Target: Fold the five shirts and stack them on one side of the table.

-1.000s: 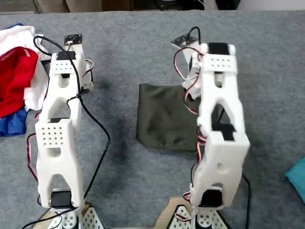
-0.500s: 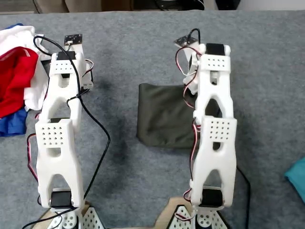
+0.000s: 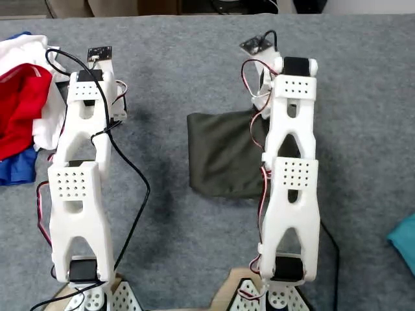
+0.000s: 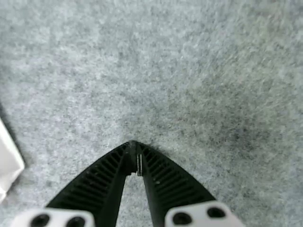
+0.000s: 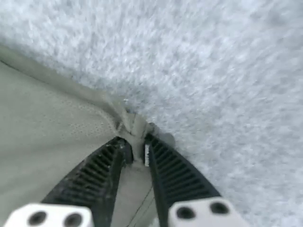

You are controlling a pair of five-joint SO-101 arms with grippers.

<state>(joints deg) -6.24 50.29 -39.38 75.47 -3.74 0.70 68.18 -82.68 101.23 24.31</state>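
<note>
A folded olive-green shirt lies on the grey carpet between the two arms, partly under the right arm. My right gripper is shut on a pinched corner of the olive shirt at its far edge. Over bare carpet, my left gripper is shut with nothing in it. The left arm stands on the left of the table. A pile of unfolded shirts, red, white and blue, lies at the far left.
A teal piece of cloth shows at the table's right edge. A white cloth edge lies near the left gripper. Black and red cables run along both arms.
The right arm has stretched farther from its base, and the olive shirt's far edge has shifted and bunched with it. The left arm has stayed still.
</note>
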